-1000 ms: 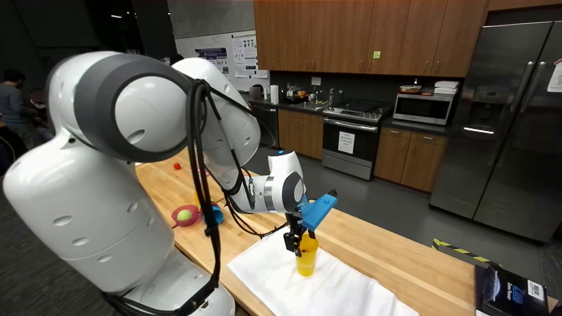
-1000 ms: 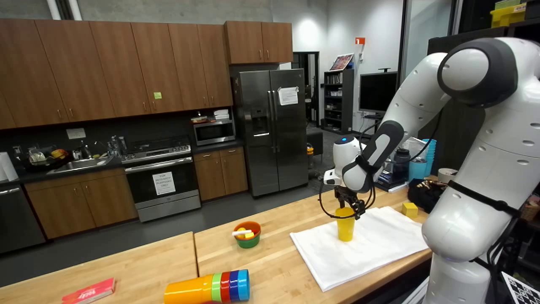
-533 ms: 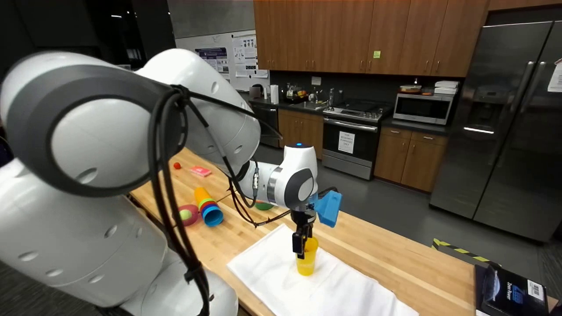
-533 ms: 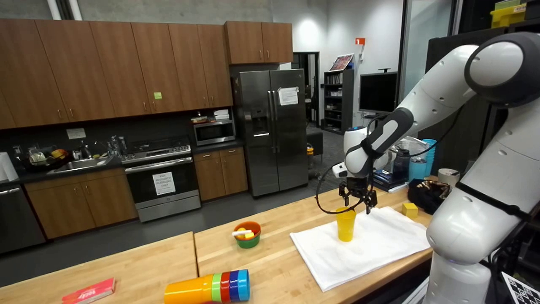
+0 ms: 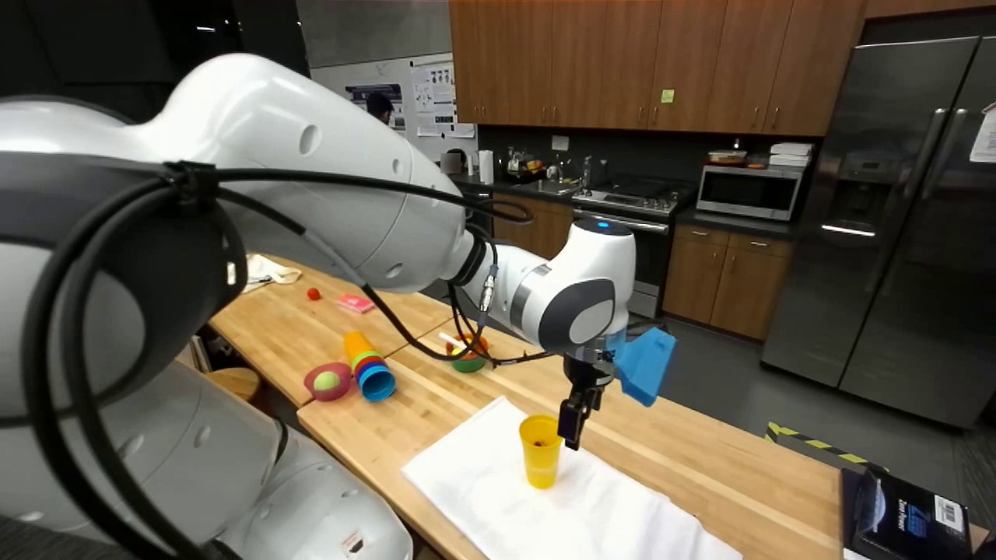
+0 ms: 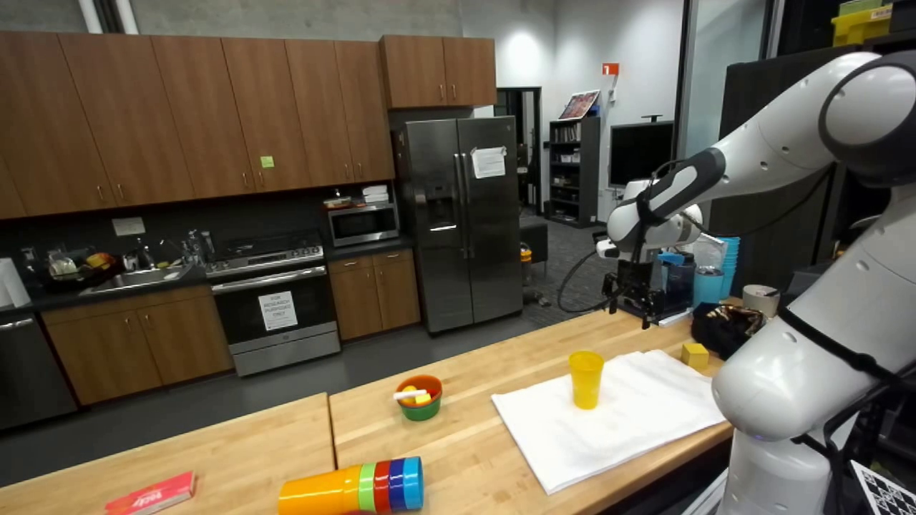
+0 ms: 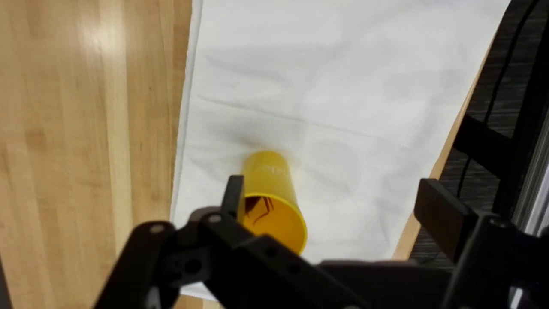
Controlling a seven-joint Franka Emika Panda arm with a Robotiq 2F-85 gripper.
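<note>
Since the earlier frames the gripper (image 6: 630, 319) has drawn off the cup (image 5: 541, 451) upward and toward the black-box end of the counter (image 6: 472, 433), its jaws standing wide apart. The cup stands upright on a white cloth (image 6: 644, 413) spread along the robot-side edge, while nested cups (image 6: 351, 488) lie across the seam (image 6: 332, 429) in the counter and a bowl (image 6: 420, 413) sits near it, closer to the stove-side edge. Beyond that edge, a grey floor (image 6: 286, 384) runs to the stove (image 6: 315, 304), brown cabinets (image 6: 207, 121) and fridge (image 6: 494, 229).
</note>
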